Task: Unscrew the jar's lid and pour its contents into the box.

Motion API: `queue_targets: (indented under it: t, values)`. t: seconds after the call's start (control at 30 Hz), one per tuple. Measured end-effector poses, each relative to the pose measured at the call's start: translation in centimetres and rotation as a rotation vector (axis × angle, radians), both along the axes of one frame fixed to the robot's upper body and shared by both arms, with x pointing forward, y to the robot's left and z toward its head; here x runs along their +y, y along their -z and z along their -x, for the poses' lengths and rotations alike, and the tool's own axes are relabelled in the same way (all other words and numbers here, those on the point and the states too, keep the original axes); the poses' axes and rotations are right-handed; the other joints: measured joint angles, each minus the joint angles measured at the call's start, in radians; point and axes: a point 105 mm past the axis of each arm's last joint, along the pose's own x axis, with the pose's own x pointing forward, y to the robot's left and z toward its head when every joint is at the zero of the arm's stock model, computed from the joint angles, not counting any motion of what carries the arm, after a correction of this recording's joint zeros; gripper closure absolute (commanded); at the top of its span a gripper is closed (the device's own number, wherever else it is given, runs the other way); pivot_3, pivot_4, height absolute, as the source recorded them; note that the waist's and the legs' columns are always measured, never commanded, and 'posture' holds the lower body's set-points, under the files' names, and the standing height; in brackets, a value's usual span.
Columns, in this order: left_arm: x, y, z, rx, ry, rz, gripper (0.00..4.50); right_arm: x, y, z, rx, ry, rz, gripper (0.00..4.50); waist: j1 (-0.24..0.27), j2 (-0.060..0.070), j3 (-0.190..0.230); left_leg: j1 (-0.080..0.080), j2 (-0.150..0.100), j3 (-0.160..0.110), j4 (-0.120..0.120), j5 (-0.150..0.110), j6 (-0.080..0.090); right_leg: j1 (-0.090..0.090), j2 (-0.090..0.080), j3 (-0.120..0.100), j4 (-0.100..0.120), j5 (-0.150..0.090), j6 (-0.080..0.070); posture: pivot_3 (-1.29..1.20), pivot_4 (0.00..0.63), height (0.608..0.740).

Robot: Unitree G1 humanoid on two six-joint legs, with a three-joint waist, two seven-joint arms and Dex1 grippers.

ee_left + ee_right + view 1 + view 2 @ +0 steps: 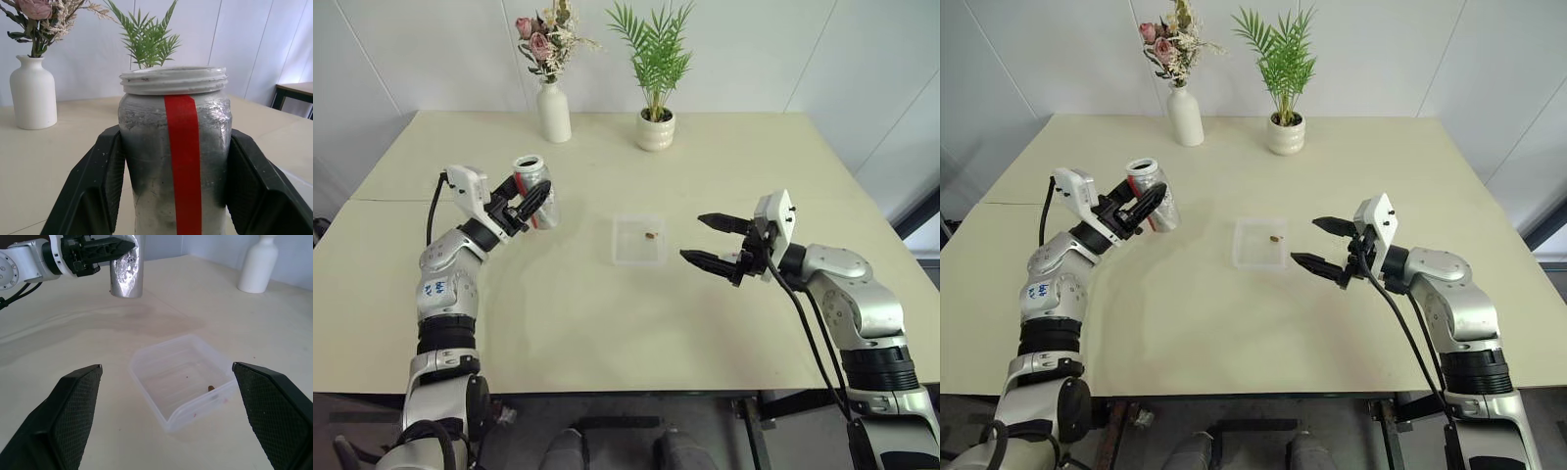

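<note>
The left hand (530, 203) grips the open-mouthed jar (534, 189) by its sides, holding it upright above the surface (607, 323), left of the box (638, 240). A small brown bit (650, 235) lies inside the box. The right hand (715, 242), fingers spread wide and empty, hovers just right of the box

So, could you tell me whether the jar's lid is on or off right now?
Off: the jar, held in the left gripper, shows a bare threaded rim.
</note>
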Motion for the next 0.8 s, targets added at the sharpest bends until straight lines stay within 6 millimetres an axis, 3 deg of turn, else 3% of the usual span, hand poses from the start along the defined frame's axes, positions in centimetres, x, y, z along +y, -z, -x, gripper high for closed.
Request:
queue_targets:
  t: [0.43, 0.6, 0.8]
  values:
    - [5.1, 3.6, -0.4, 0.039, -0.242, 0.002, 2.00, 0.8, 0.2, 0.4, 0.011, -0.009, -0.022, 0.01, 0.000, 0.000, 0.000, -0.001, 0.000, 0.001, -0.003, 0.001, 0.002, 0.000, 0.000, 0.000, -0.005, 0.003, 0.001, 0.00, 0.150, 0.740]
    - [5.8, 5.2, -0.6, 0.058, -0.296, -0.037, 2.00, 1.0, 0.2, 0.6, 0.013, -0.012, -0.021, 0.01, 0.002, 0.000, 0.000, -0.001, 0.000, 0.001, -0.003, 0.001, 0.002, 0.000, 0.000, 0.000, -0.006, 0.003, 0.001, 0.00, 0.150, 0.740]
    - [5.7, 5.8, -0.5, 0.045, -0.311, -0.089, 0.21, 1.0, 0.3, 0.7, 0.016, -0.011, -0.022, 0.00, 0.001, 0.000, 0.000, -0.001, 0.000, 0.001, -0.004, 0.001, 0.002, -0.001, 0.000, 0.000, -0.007, 0.003, 0.001, 0.00, 0.150, 0.740]
